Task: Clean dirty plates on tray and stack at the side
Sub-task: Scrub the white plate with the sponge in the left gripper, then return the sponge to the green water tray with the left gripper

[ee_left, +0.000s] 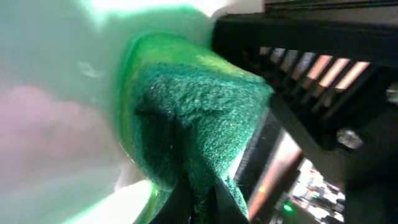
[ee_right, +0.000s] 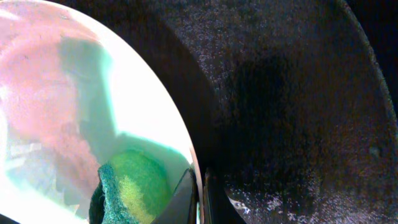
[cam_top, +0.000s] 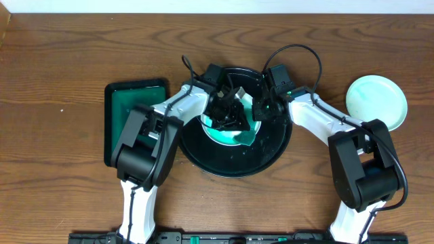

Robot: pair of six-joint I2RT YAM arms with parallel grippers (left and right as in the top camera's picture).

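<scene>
Seen from overhead, both arms reach in over the black tray (cam_top: 271, 152) at the middle of the tabletop (cam_top: 68, 68). The left gripper (cam_top: 227, 114) and right gripper (cam_top: 263, 108) crowd so closely above a mint plate (cam_top: 237, 139) inside the tray that their jaws cannot be read from there. The wrist cameras settle it. The left wrist view shows the left gripper's fingers pinching a green sponge (ee_left: 199, 118), its soft face, bright green along the sponge's edge, pressed against the plate's pale glossy surface. The right wrist view shows the right gripper's two fingers drawn together on the plate's rim, with the tray's speckled black floor behind (whether the plate is lifted clear of that floor I cannot tell). Only the overhead view takes in a second mint plate (cam_top: 377, 102) lying alone on the bare wood to the right, well apart from the tray. It also shows a dark green rectangular tray (cam_top: 129, 102) just left of the black one, partly under the left arm.
</scene>
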